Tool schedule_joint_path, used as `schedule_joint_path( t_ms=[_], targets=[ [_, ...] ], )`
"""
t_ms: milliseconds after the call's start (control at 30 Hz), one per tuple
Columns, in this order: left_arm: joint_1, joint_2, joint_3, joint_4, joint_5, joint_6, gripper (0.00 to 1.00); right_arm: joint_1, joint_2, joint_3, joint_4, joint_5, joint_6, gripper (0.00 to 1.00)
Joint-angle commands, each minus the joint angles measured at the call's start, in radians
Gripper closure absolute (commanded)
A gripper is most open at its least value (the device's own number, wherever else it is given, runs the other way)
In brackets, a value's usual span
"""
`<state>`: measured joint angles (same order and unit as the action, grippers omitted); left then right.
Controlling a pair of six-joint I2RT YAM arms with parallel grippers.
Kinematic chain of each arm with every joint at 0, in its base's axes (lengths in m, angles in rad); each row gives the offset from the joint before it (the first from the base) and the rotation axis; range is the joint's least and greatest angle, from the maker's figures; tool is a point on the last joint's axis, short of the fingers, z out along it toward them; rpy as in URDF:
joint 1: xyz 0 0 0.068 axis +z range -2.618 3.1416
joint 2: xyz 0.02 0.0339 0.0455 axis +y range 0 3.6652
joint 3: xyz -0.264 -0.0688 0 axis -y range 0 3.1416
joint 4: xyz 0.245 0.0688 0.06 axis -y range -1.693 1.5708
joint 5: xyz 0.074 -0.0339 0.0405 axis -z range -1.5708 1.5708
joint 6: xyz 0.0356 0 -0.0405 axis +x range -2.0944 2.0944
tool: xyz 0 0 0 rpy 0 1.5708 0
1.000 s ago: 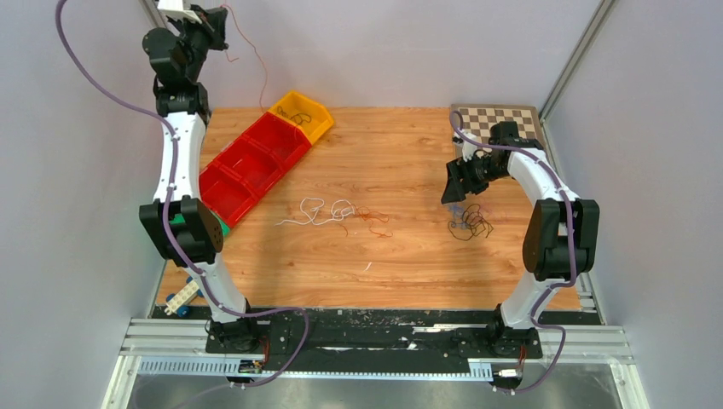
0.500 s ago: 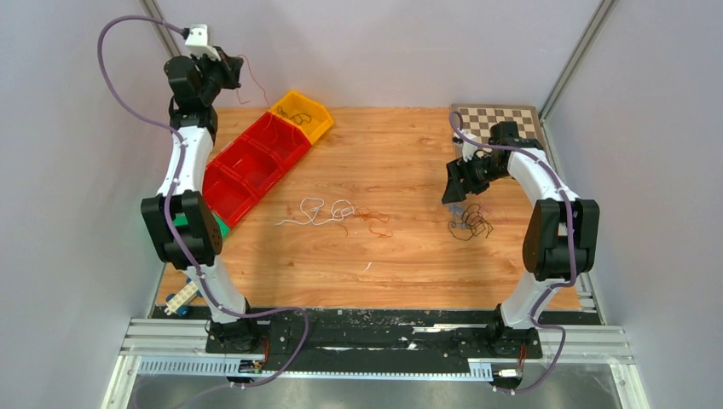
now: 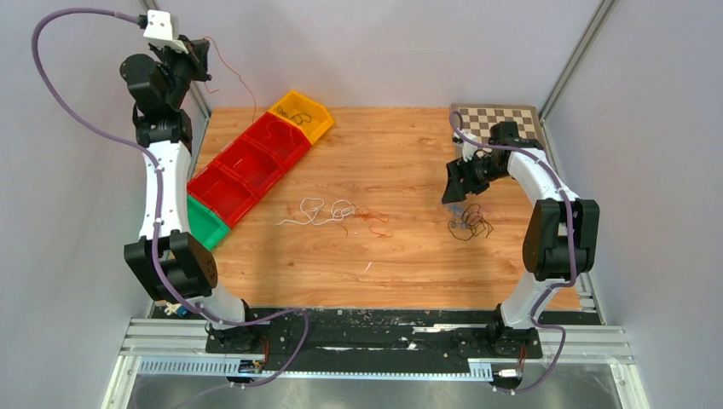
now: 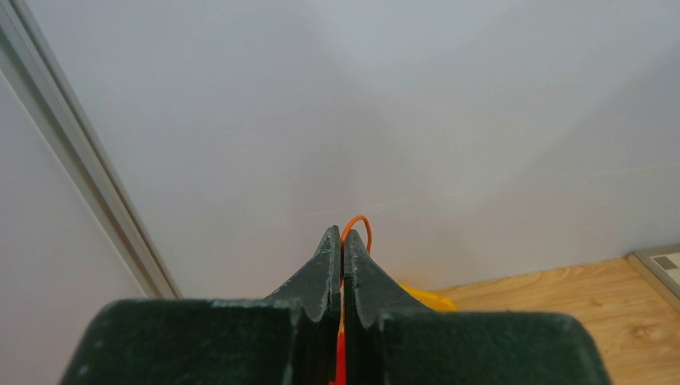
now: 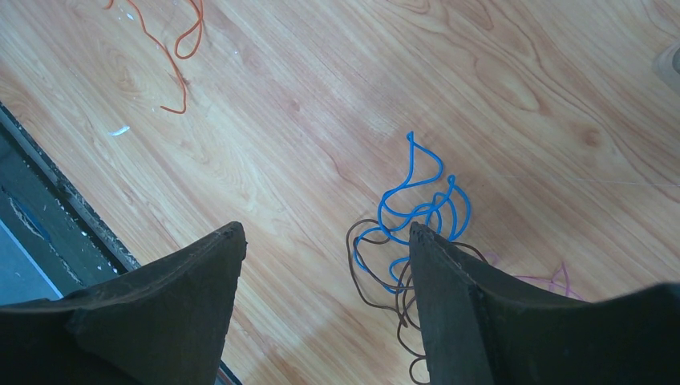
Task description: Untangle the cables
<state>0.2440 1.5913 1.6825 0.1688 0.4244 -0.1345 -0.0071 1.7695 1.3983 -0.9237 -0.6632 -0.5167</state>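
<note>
Leftward is where the left arm [image 3: 158, 183] has swung in the last half second, carrying the left fingers [image 4: 336, 247] higher. That has bared the green bin [image 3: 207, 228] it had partly covered. The right arm [image 3: 533, 170] has not shifted.

A wooden worktop [image 3: 401, 264] lies far below the left fingers and close under the right fingers [image 3: 452, 192]. A slanting row of bins sits below the left fingers. It runs from the green bin through the red bins [image 3: 247, 166] to a yellow bin [image 3: 304, 113], which has a dark wire in it. A checkerboard [image 3: 494, 121] lies behind the right fingers at the worktop's far corner.

The left fingers are pressed together on an orange strand [image 4: 358, 216]. A small loop of it arcs over their tips, and the rest hangs from them in a long curve toward the yellow bin.

The right fingers stand wide apart and hold nothing. A blue wire [image 5: 417, 204] twisted with a brown wire [image 5: 377, 277] lies on the worktop at the tip of one finger, partly hidden under it and well apart from the other. Farther out from the right fingers, toward the middle of the worktop, lies a loose orange wire [image 5: 175, 56]. Next to it, on the side away from the right fingers, curl the white wires [image 3: 317, 211].
</note>
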Motion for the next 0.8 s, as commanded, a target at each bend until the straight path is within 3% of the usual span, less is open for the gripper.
schedule_joint_path(
  t_ms=[0,400,600,767],
  targets=[
    [0.006,0.005,0.011,-0.073,-0.018,0.046,1.00,0.001,0.001,0.018,0.010,-0.019,0.007,0.27],
    [-0.037,0.223,0.179,-0.111,-0.043,-0.035,1.00,0.002,0.029,0.030,0.011,-0.020,0.008,0.27],
    [-0.123,0.331,0.276,-0.071,-0.160,-0.009,1.00,0.002,0.045,0.046,0.010,-0.012,0.007,0.27],
    [-0.145,0.380,0.221,-0.053,-0.193,0.028,1.00,0.001,0.047,0.047,0.010,-0.005,0.004,0.27]
  ],
)
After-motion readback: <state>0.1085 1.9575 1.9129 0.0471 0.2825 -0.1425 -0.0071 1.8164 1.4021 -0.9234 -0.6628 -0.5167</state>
